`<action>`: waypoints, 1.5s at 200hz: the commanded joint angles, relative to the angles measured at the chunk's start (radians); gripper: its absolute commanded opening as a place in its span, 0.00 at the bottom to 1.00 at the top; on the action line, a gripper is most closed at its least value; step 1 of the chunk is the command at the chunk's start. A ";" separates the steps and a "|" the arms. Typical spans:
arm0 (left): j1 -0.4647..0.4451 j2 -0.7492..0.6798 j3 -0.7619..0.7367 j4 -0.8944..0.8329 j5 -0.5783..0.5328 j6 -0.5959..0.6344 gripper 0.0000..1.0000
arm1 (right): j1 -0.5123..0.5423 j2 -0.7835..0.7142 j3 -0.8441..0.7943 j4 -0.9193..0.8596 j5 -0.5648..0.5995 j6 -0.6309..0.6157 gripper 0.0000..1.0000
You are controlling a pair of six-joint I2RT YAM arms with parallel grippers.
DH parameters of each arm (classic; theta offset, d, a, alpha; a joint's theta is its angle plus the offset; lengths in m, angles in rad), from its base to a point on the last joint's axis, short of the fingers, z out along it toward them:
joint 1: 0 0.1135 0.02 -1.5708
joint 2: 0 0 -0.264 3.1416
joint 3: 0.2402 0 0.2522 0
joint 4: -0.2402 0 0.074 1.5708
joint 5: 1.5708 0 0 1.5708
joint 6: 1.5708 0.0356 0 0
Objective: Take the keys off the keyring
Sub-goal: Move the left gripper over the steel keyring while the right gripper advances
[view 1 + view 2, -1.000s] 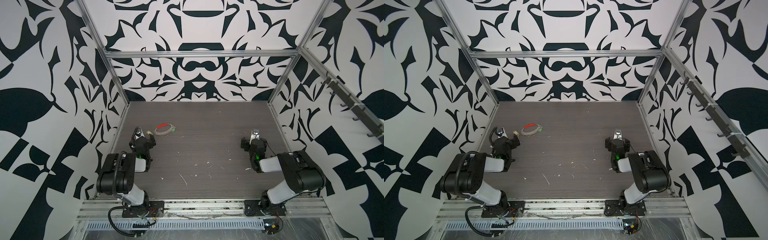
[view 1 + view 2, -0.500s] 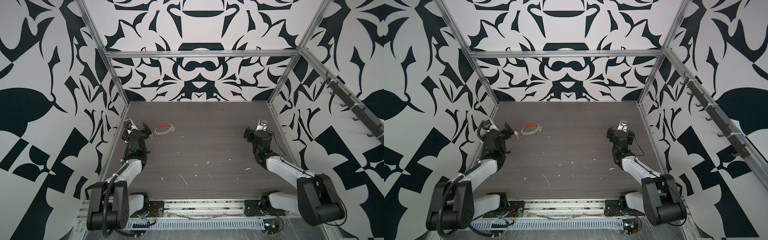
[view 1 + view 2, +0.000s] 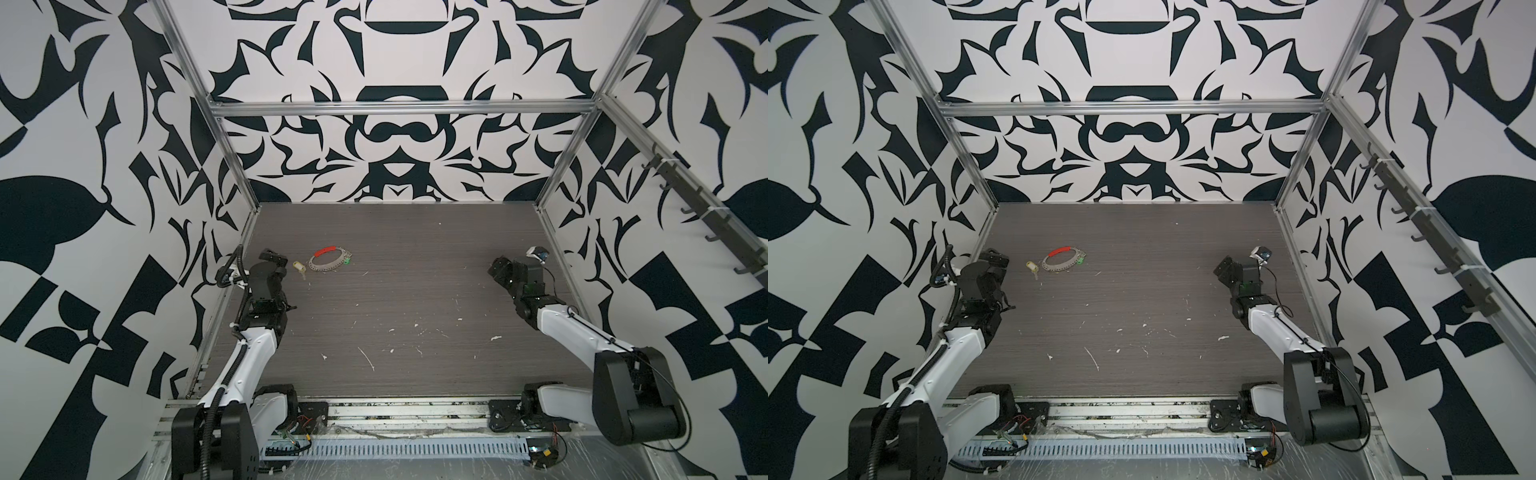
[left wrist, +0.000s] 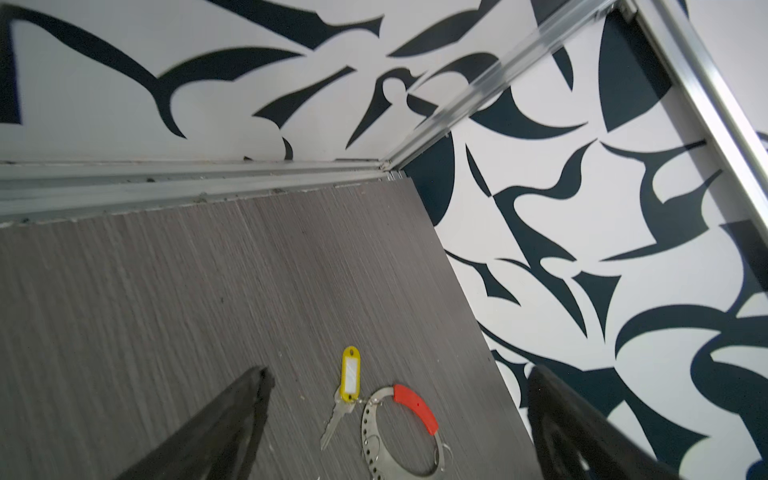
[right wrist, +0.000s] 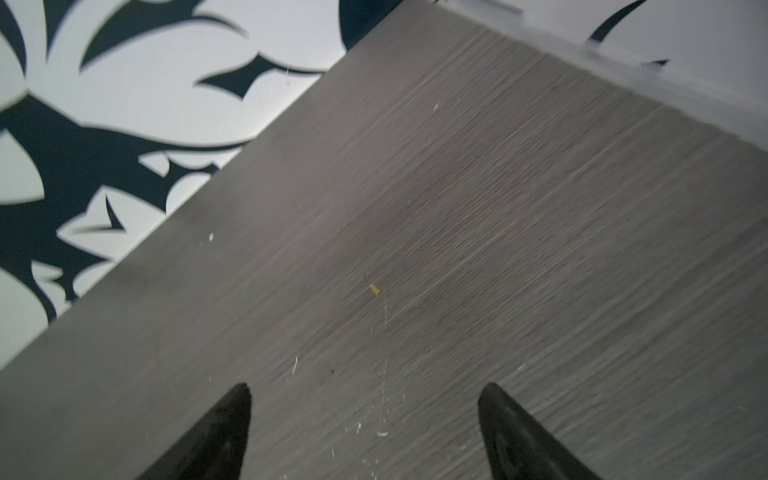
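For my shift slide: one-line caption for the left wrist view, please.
Open left gripper frames the yellow-tagged key lying beside the grey, red-arced keyring on the table.

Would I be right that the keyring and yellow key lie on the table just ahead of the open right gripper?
Not quite: the left wrist view shows the keyring and yellow key lying on the table just ahead of the open left gripper.

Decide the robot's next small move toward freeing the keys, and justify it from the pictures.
Probably lower the open left gripper onto the yellow key, which lies just ahead of it beside the keyring, apparently still linked. The right gripper, also open, is far across the table.
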 commanded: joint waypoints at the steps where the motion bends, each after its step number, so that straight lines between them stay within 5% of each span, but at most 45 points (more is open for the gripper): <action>1: 0.004 0.045 0.035 0.022 0.160 0.041 0.99 | 0.007 0.033 0.074 -0.050 -0.213 -0.020 0.78; 21: 0.004 0.130 0.155 -0.112 0.269 0.144 0.99 | 0.026 0.053 0.055 -0.015 -0.279 -0.029 0.76; 42: 0.003 0.281 0.315 -0.258 0.372 0.252 0.88 | 0.083 0.087 0.082 -0.030 -0.283 -0.080 0.74; 87: -0.004 0.608 0.637 -0.587 0.372 0.377 0.76 | 0.192 0.174 0.181 -0.126 -0.232 -0.158 0.70; 121: -0.027 0.769 0.740 -0.557 0.479 0.438 0.69 | 0.203 0.222 0.195 -0.114 -0.263 -0.164 0.68; 227: -0.174 1.002 0.973 -0.594 0.476 0.534 0.69 | 0.205 0.311 0.230 -0.103 -0.349 -0.150 0.63; 300: -0.184 1.111 1.063 -0.606 0.490 0.425 0.63 | 0.207 0.312 0.226 -0.109 -0.335 -0.148 0.62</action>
